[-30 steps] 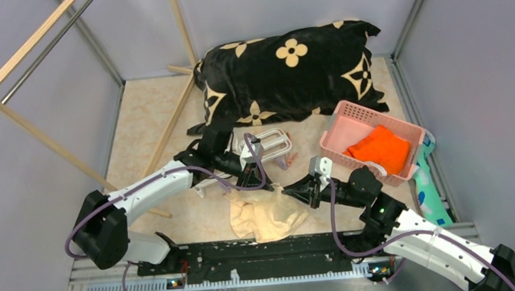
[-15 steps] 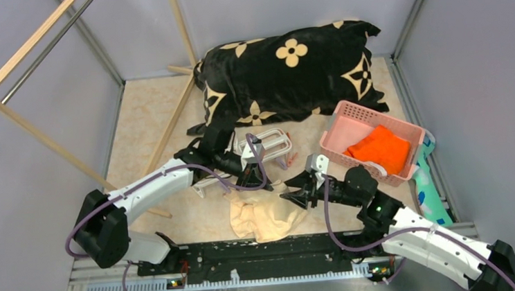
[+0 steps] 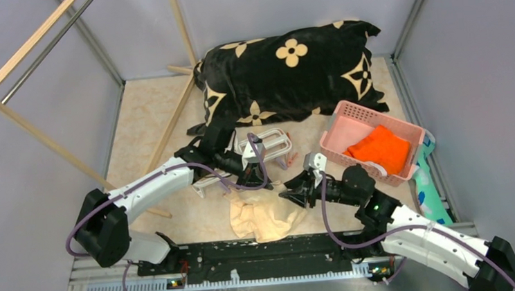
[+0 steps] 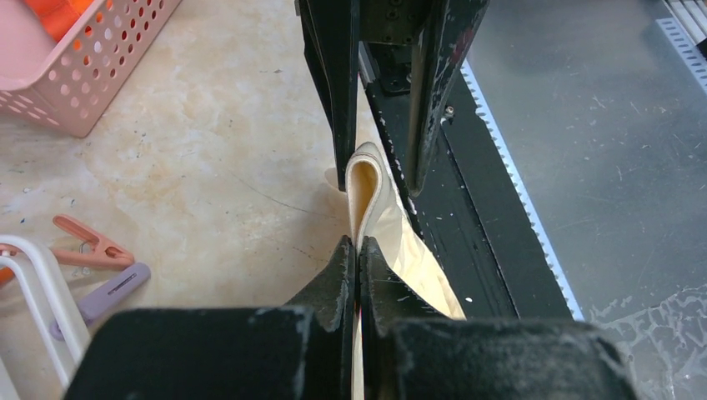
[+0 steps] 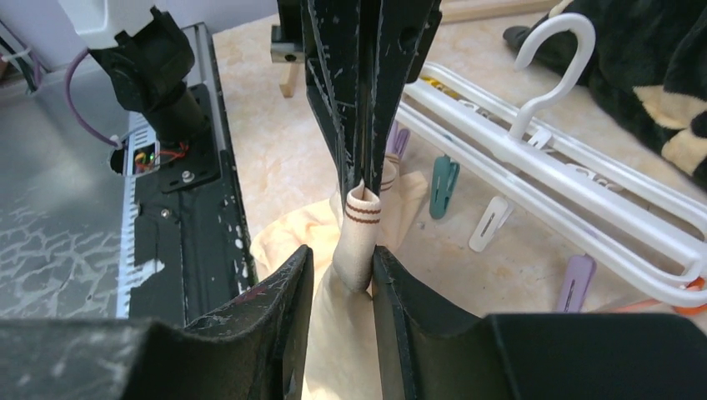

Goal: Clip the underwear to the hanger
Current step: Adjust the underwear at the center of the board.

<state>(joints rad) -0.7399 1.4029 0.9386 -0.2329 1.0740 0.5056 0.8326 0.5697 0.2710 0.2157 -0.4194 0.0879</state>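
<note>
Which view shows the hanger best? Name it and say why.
Right wrist: the hanger shows hook, frame and clips plainly. Top external shows it small, partly behind the left arm; left wrist catches only a white corner.

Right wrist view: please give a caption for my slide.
Left gripper pinches the underwear waistband fold; right gripper straddles it; white clip hanger lies alongside.

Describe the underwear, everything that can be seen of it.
The underwear is soft cream fabric, crumpled in a heap on the table near its front edge. One part stands raised: a folded waistband with two brown stripes, pinched by the shut left gripper. The right gripper straddles the same fold close by, jaws open. Its legs cannot be made out.
</note>
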